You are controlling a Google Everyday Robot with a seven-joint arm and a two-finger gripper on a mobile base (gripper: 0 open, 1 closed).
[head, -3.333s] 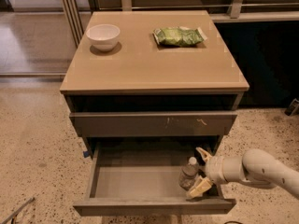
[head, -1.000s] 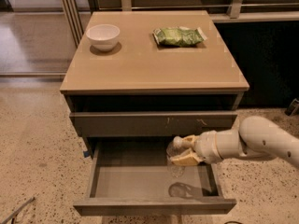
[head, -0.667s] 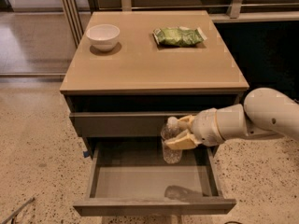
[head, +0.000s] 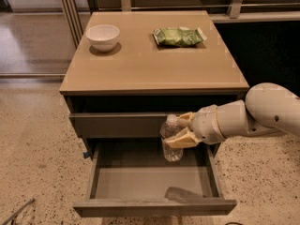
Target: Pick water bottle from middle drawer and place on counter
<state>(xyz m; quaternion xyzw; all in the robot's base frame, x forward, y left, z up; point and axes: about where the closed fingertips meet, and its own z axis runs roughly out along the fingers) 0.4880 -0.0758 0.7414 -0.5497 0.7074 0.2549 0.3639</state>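
Note:
The water bottle (head: 171, 139) is a small clear plastic bottle with a white cap, held upright in the air in front of the cabinet. My gripper (head: 179, 130) comes in from the right and is shut on the bottle's middle, its tan fingers (head: 180, 138) behind and in front of it. The bottle hangs above the open middle drawer (head: 145, 184), whose grey floor shows only the bottle's shadow. The tan counter (head: 154, 62) lies higher up, beyond the bottle.
A white bowl (head: 102, 35) stands at the counter's back left and a green snack bag (head: 179, 36) at its back right. The drawer above the open one (head: 117, 124) is slightly pulled out. Speckled floor surrounds the cabinet; a dark panel lies to the right.
My gripper closed on the bottle in the drawer's right front corner, lifted it out and carried it up and to the left, in front of the upper drawer.

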